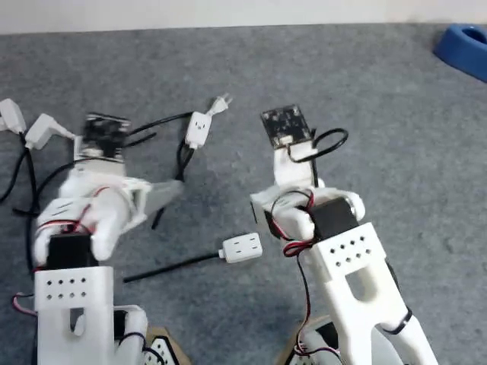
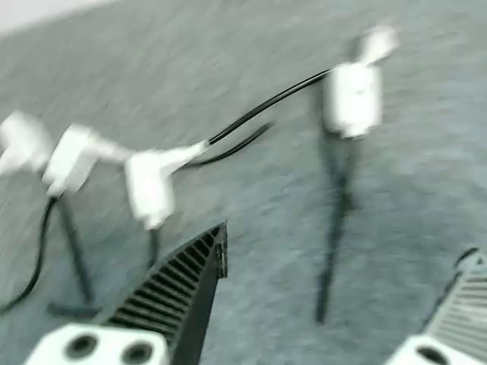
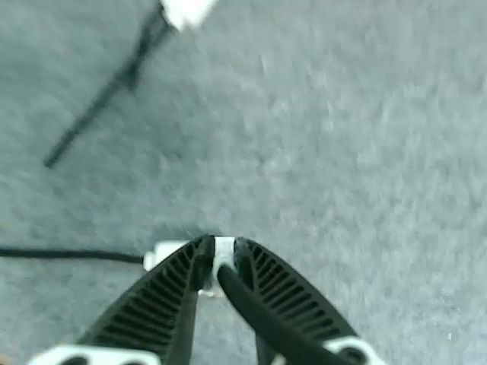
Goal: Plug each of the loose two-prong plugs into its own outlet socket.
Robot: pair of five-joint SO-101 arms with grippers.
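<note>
The left gripper (image 2: 346,243) hangs with fingers wide apart. The nearest loose two-prong plug (image 2: 148,186) lies on the carpet (image 2: 251,68) just past one fingertip rather than in the gap, and its cord runs off toward the far outlet socket (image 2: 352,99), so I judge the left arm the nearer. The right gripper (image 3: 221,249) is pinched together on a white piece (image 3: 224,257) at the near outlet socket (image 1: 242,247); I cannot tell whether that piece is plug or socket.
</note>
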